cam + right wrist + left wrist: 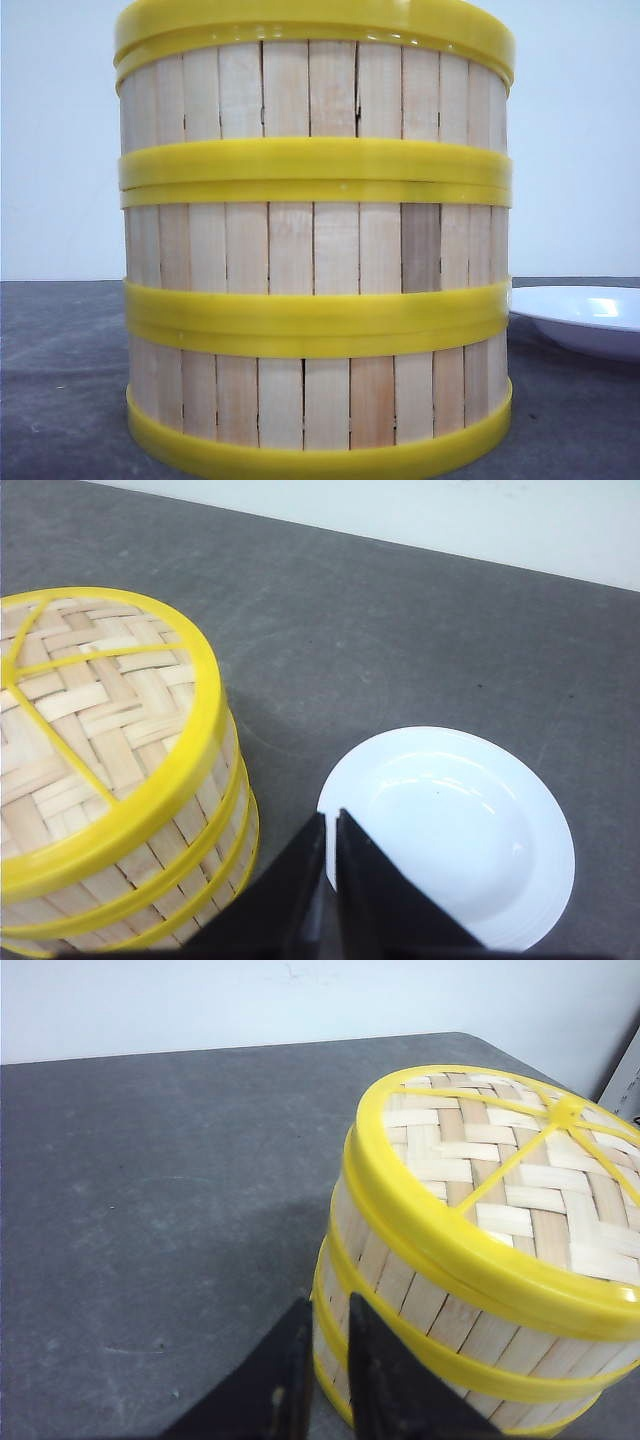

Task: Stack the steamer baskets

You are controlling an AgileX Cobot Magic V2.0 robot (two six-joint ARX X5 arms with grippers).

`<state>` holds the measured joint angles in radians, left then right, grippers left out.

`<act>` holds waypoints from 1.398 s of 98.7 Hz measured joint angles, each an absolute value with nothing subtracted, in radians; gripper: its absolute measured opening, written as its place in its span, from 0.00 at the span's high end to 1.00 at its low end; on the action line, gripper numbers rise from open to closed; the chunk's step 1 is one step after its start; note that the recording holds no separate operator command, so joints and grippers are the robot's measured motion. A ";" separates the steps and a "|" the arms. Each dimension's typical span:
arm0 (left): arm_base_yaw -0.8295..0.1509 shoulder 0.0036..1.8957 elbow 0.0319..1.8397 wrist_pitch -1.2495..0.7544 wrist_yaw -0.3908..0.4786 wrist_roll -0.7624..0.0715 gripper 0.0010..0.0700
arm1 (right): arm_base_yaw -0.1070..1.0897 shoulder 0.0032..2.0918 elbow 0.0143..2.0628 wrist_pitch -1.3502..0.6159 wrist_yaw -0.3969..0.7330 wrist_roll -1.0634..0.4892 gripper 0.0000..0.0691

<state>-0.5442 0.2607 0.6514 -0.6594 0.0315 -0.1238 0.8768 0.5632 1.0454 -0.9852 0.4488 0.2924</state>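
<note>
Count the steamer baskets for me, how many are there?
3, all in one stack on the table: bottom basket, middle basket, top basket under the woven lid.

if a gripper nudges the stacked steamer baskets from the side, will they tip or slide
Probably slide rather than tip: the stack of steamer baskets looks about as wide as it is tall. The tiers seem only nested at their yellow rims, so a high push might shift the upper ones or the woven lid. The thin slats suggest it is light.

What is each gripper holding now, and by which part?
Nothing. The left gripper is partly open and the right gripper is shut on empty air beside the baskets.
</note>
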 joint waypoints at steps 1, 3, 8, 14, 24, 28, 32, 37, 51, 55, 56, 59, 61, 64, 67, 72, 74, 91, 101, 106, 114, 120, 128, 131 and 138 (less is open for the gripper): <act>-0.544 0.261 0.651 -0.659 0.031 -0.124 0.96 | 0.877 0.563 1.045 -0.985 0.449 0.292 0.99; -0.544 0.261 0.651 -0.659 0.031 -0.124 0.96 | 0.877 0.563 1.045 -0.984 0.449 0.292 0.99; -0.544 0.261 0.651 -0.659 0.031 -0.124 0.96 | 0.877 0.563 1.045 -0.983 0.449 0.292 0.99; -0.544 0.261 0.651 -0.659 0.031 -0.124 0.96 | 0.877 0.563 1.045 -0.983 0.449 0.292 0.99; -0.544 0.261 0.651 -0.663 0.031 -0.123 0.96 | 0.877 0.563 1.045 -0.983 0.449 0.292 0.99; -0.544 0.261 0.651 -0.665 0.030 -0.121 0.96 | 0.877 0.563 1.045 -0.983 0.449 0.292 0.99; -0.542 0.259 0.651 -0.667 0.025 -0.113 0.96 | 0.877 0.563 1.045 -0.983 0.449 0.292 0.99; -0.526 0.256 0.651 -0.668 0.024 -0.094 0.96 | 0.877 0.563 1.045 -0.983 0.449 0.292 0.99; -0.435 0.253 0.646 -0.641 0.012 -0.055 0.96 | 0.877 0.563 1.045 -0.983 0.449 0.292 0.99; -0.401 0.252 0.635 -0.624 -0.005 -0.050 0.96 | 0.877 0.563 1.045 -0.983 0.449 0.292 0.99; -0.392 0.252 0.632 -0.619 -0.008 -0.048 0.96 | 0.877 0.563 1.045 -0.983 0.449 0.292 0.99; -0.365 0.252 0.618 -0.601 -0.023 -0.044 0.96 | 0.877 0.563 1.045 -0.983 0.449 0.292 0.99; -0.347 0.252 0.607 -0.592 -0.029 -0.044 0.96 | 0.877 0.563 1.045 -0.983 0.449 0.292 0.99; -0.318 0.252 0.590 -0.577 -0.035 -0.044 0.96 | 0.877 0.563 1.045 -0.983 0.449 0.292 0.99; -0.290 0.249 0.569 -0.558 -0.037 -0.044 0.96 | 0.877 0.563 1.045 -0.983 0.449 0.292 0.99; -0.244 0.241 0.529 -0.522 -0.039 -0.043 0.96 | 0.877 0.563 1.045 -0.983 0.449 0.292 0.99; -0.226 0.236 0.512 -0.508 -0.039 -0.043 0.96 | 0.877 0.563 1.045 -0.983 0.449 0.292 0.99; -0.121 0.159 0.336 -0.359 -0.047 -0.042 0.96 | 0.877 0.563 1.045 -0.983 0.449 0.292 0.99; -0.088 0.109 0.231 -0.291 -0.047 -0.041 0.96 | 0.877 0.563 1.045 -0.983 0.449 0.292 0.99; -0.076 0.088 0.191 -0.285 -0.047 -0.041 0.96 | 0.877 0.563 1.045 -0.983 0.449 0.292 0.99; -0.064 0.058 0.139 -0.286 -0.047 -0.039 0.96 | 0.877 0.563 1.045 -0.983 0.449 0.292 0.99; -0.059 0.039 0.111 -0.285 -0.047 -0.028 0.96 | 0.877 0.563 1.045 -0.983 0.449 0.292 0.99; -0.059 0.017 0.081 -0.279 -0.047 -0.005 0.96 | 0.877 0.563 1.045 -0.983 0.449 0.292 0.99; -0.059 0.009 0.072 -0.279 -0.047 0.006 0.96 | 0.877 0.563 1.045 -0.983 0.449 0.292 0.99; -0.059 0.006 0.061 -0.260 -0.047 0.020 0.96 | 0.877 0.563 1.045 -0.983 0.449 0.292 0.99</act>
